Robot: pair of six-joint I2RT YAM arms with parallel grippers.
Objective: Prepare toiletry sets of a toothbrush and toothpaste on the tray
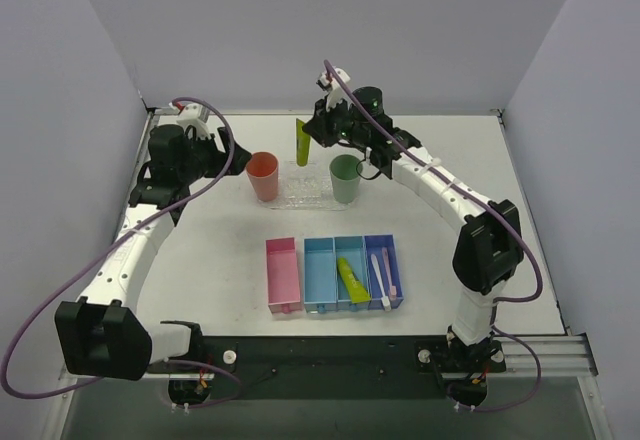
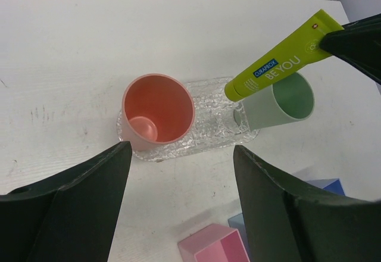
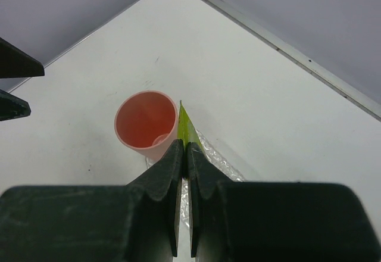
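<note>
My right gripper (image 1: 309, 128) is shut on the flat end of a yellow-green toothpaste (image 1: 301, 144) and holds it cap-down above the clear bumpy tray (image 1: 301, 196), between the salmon cup (image 1: 263, 175) and the green cup (image 1: 346, 178). In the right wrist view the gripper (image 3: 183, 146) pinches the toothpaste (image 3: 186, 125) just right of the salmon cup (image 3: 146, 122). My left gripper (image 1: 232, 152) hangs open and empty left of the tray; its wrist view shows the gripper (image 2: 181, 155), the toothpaste (image 2: 280, 65) and the tray (image 2: 211, 125). A second toothpaste (image 1: 351, 280) and two toothbrushes (image 1: 381, 274) lie in the bins.
A row of bins stands nearer the arm bases: a pink one (image 1: 283, 276) apart on the left, then blue ones (image 1: 320, 274) side by side. Both cups stand on the tray. Grey walls close in the back and sides.
</note>
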